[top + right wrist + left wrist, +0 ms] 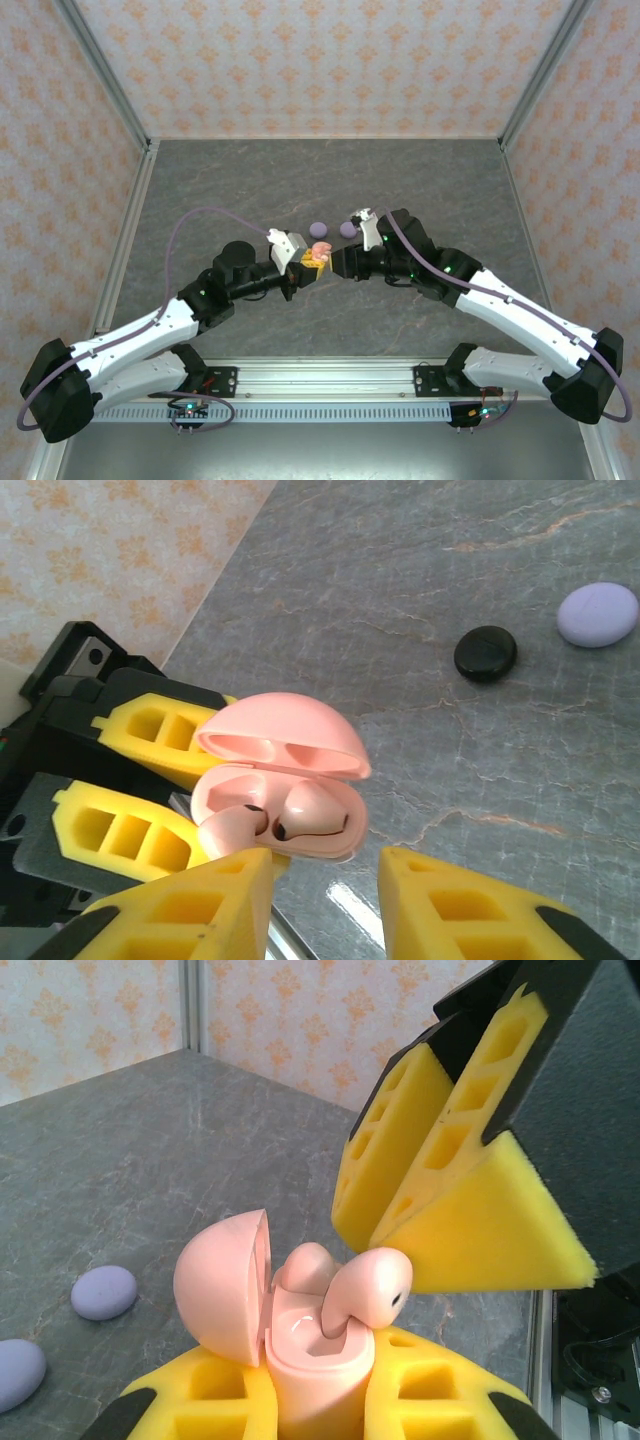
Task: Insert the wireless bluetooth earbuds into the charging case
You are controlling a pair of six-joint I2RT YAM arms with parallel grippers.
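A pale pink charging case [310,1360] stands upright with its lid open, and my left gripper [318,1400] is shut on its body. One pink earbud [305,1265] sits down in its socket. The other pink earbud [372,1288] has its stem in the socket and its head sticking out over the rim. My right gripper [325,900] is open just in front of the case [285,750], its yellow fingers [450,1160] right above the raised earbud [225,828], with nothing between them. From above, both grippers meet at the case [320,252] mid-table.
Two lavender round cases [319,227] [347,229] lie on the grey table just behind the grippers. A black round case [486,652] lies beside a lavender one [598,614]. Patterned walls enclose the table on three sides.
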